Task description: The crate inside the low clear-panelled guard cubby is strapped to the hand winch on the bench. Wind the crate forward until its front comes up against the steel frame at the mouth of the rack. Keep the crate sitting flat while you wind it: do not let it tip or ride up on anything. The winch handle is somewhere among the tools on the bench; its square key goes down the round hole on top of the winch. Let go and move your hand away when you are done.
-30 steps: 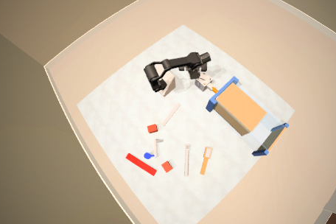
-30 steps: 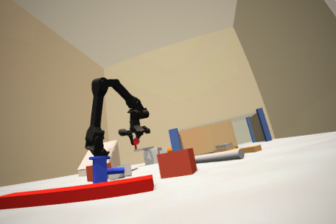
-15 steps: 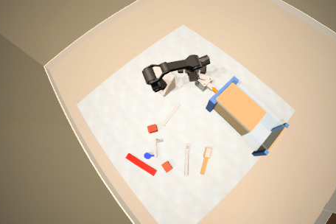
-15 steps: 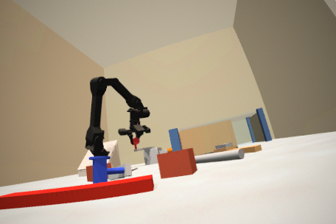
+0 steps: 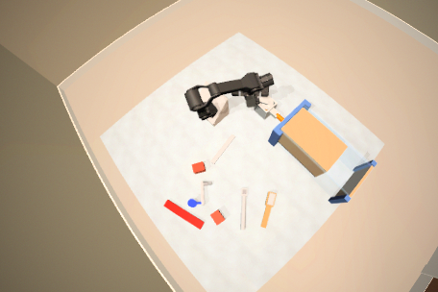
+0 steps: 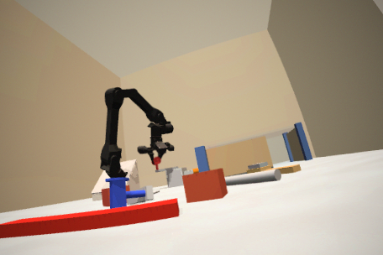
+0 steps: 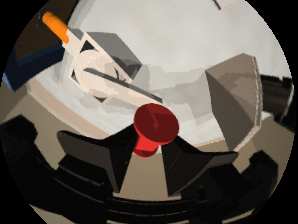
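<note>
The red-knobbed handle arm (image 7: 131,95) extends from the top of the winch (image 5: 262,111) (image 6: 175,178) (image 7: 117,47). Its key end is hidden. My gripper (image 6: 157,158) (image 7: 150,125) is slightly open around the stem of the red knob (image 7: 156,120), with a narrow gap beside the stem. An orange link (image 5: 279,117) (image 7: 56,26) runs from the winch to the cubby. The orange crate (image 5: 314,139) (image 6: 239,155) sits flat behind the clear panels, its winch-side end close to the blue-posted frame (image 5: 275,134). Whether they touch cannot be told.
A red bar (image 5: 183,214) (image 6: 88,218), two red blocks (image 5: 199,167) (image 5: 218,217), a blue-ended tool (image 5: 192,203), a pale bar (image 5: 224,149), a long rod (image 5: 243,209) and an orange-handled tool (image 5: 267,213) lie on the bench. A pale wedge (image 7: 232,95) stands near the arm's base.
</note>
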